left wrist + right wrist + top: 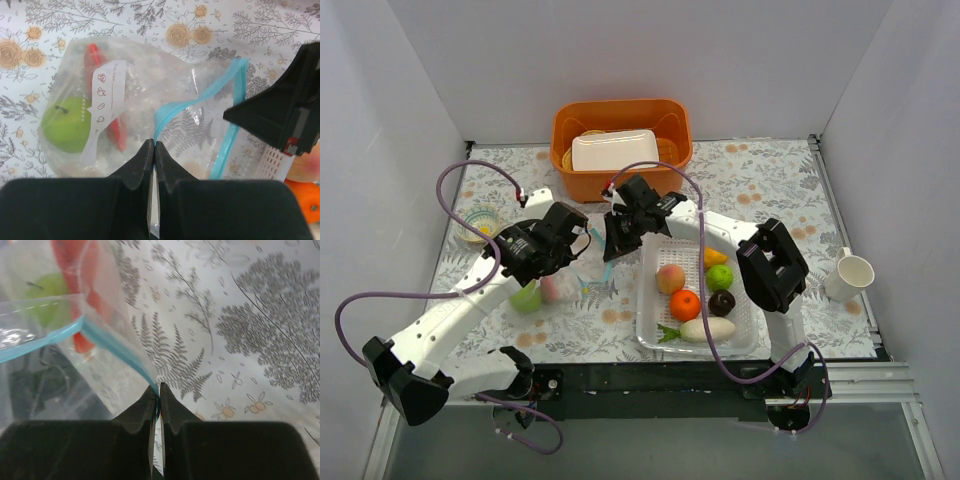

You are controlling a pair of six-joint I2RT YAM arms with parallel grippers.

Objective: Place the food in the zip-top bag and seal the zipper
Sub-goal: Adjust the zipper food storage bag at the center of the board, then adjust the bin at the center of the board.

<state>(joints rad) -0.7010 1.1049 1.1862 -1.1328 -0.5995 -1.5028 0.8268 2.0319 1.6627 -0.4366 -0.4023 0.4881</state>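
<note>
Pinching zipper (pixel 175 105) with left gripper (pixel 154 150) and right gripper (pixel 156 394), jaws closed on it, evidently spreading zip-top bag (pixel 145 75) mouth for loading

top: overhead, wide | wrists: close, downward | shared: zip-top bag (pixel 150 80)
</note>
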